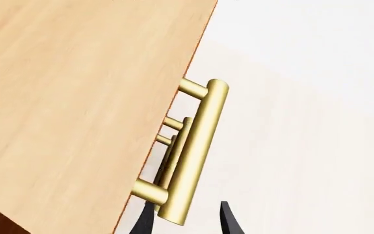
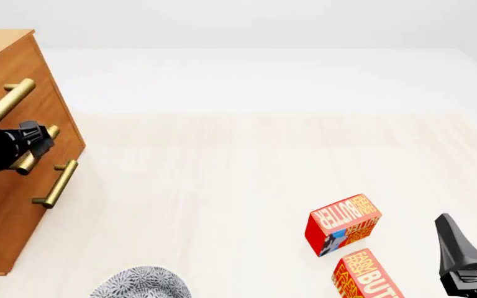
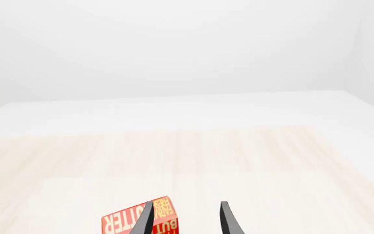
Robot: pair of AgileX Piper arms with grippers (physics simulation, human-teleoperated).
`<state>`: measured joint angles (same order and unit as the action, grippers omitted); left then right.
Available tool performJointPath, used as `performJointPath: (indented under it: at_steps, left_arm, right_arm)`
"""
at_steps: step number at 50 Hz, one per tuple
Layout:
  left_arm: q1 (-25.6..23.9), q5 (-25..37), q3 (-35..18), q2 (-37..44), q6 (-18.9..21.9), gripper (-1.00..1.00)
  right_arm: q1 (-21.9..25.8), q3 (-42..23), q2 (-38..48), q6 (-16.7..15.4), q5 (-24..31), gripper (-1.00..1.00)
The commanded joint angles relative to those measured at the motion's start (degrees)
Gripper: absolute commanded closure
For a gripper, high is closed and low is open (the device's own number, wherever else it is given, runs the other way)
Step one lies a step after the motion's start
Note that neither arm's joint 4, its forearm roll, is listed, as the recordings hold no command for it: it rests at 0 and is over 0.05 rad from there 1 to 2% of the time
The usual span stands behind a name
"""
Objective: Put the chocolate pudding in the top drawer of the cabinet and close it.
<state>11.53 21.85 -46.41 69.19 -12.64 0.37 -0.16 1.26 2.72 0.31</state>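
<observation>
**Left wrist view: your left gripper is straddling a cabinet handle**

Your left gripper (image 1: 185, 219) is sitting with its two dark fingertips (image 1: 229, 222) spread apart, one on each side of the end of a brass bar handle (image 1: 194, 151). The bar is lying between them, but you cannot tell from this view whether either tip is touching it. Two more handles are lining up behind that bar, all standing off the orange-brown front of the cabinet (image 1: 70, 107).

In the front view, your left arm is reaching in at the tabletop's left edge, and its dark wrist (image 2: 7, 146) is covering the middle of the three handles on the cabinet (image 2: 23, 68). The uppermost handle (image 2: 10, 99) is marking the top drawer (image 2: 44, 81), whose front is lying flush with the cabinet's face.

Your right gripper (image 2: 474, 239) is hovering near the tabletop's near right corner with its fingers parted and nothing between them. Just beside it, two red-orange butter boxes (image 2: 344, 225) are resting on the pale tabletop (image 2: 222, 186), the nearer one (image 2: 367, 276) running off the near edge. A grey speckled round object (image 2: 139, 284) is showing at the near edge, left of centre.

The chocolate pudding is not appearing in any of the three views.
</observation>
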Motion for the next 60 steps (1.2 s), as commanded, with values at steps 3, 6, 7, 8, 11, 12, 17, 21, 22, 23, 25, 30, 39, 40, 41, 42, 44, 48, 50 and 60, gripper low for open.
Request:
performJointPath:
  at_steps: [3,6,7,8,11,12,17,21,22,23,25,30,39,40,41,42,44,48,50,60]
  left_arm:
    - [8.0,-1.1,-0.3,-0.8,-0.6,-1.0]
    - [7.7,-0.7,0.0,-1.6,-1.0,-1.0]
    - [7.8,-0.5,0.0,-1.8,-0.9,-1.0]
    - [7.5,-0.1,0.1,-2.4,-1.2,-1.0]
    - [7.0,1.0,0.1,-4.1,-1.2,-1.0]
    - [6.2,1.7,0.3,-5.6,-1.5,-1.0]
    - [5.0,5.1,-0.3,-10.4,-1.1,-1.0]
    - [3.2,9.4,-1.9,-15.8,0.2,-1.0]
    - [2.8,10.6,-2.6,-16.9,0.6,-1.0]
    - [2.5,11.9,-3.5,-18.1,1.0,-1.0]
    - [2.7,13.2,-4.7,-19.1,2.0,-1.0]
    - [0.1,19.2,-10.6,-22.7,3.0,-1.0]
    - [-2.7,24.2,-17.0,-25.1,4.6,-1.0]
    - [-2.9,24.7,-17.6,-25.2,4.7,-1.0]
    - [-3.1,25.2,-18.3,-25.5,4.8,-1.0]
    - [-3.2,26.0,-19.5,-25.9,5.4,-1.0]
    - [-2.7,26.5,-20.7,-26.0,6.6,-1.0]
    - [-3.3,28.2,-23.3,-26.9,7.9,-1.0]
    - [-3.7,28.5,-23.7,-27.1,7.7,-1.0]
    - [-4.5,32.8,-29.5,-29.6,11.4,-1.0]
  right_arm:
    - [-0.1,0.0,-0.2,-0.4,-0.1,-1.0]
    - [-0.1,0.0,-0.2,-0.4,-0.1,-1.0]
    - [-0.1,0.0,-0.2,-0.4,-0.1,-1.0]
    - [-0.1,0.0,-0.2,-0.4,-0.1,-1.0]
    - [-0.1,0.0,-0.2,-0.4,-0.1,-1.0]
    - [-0.1,0.0,-0.2,-0.4,-0.1,-1.0]
    - [-0.1,0.0,-0.2,-0.4,-0.1,-1.0]
    - [-0.1,0.0,-0.2,-0.4,-0.1,-1.0]
    - [-0.1,0.0,-0.2,-0.4,-0.1,-1.0]
    - [-0.1,0.0,-0.2,-0.4,-0.1,-1.0]
    - [-0.1,0.0,-0.2,-0.4,-0.1,-1.0]
    - [-0.1,0.0,-0.2,-0.4,-0.1,-1.0]
    - [-0.1,0.0,-0.2,-0.4,-0.1,-1.0]
    - [-0.1,0.0,-0.2,-0.4,-0.1,-1.0]
    - [-0.1,0.0,-0.2,-0.4,-0.1,-1.0]
    - [-0.1,0.0,-0.2,-0.4,-0.1,-1.0]
    - [-0.1,0.0,-0.2,-0.4,-0.1,-1.0]
    - [-0.1,0.0,-0.2,-0.4,-0.1,-1.0]
    - [-0.1,0.0,-0.2,-0.4,-0.1,-1.0]
    - [-0.1,0.0,-0.2,-0.4,-0.1,-1.0]
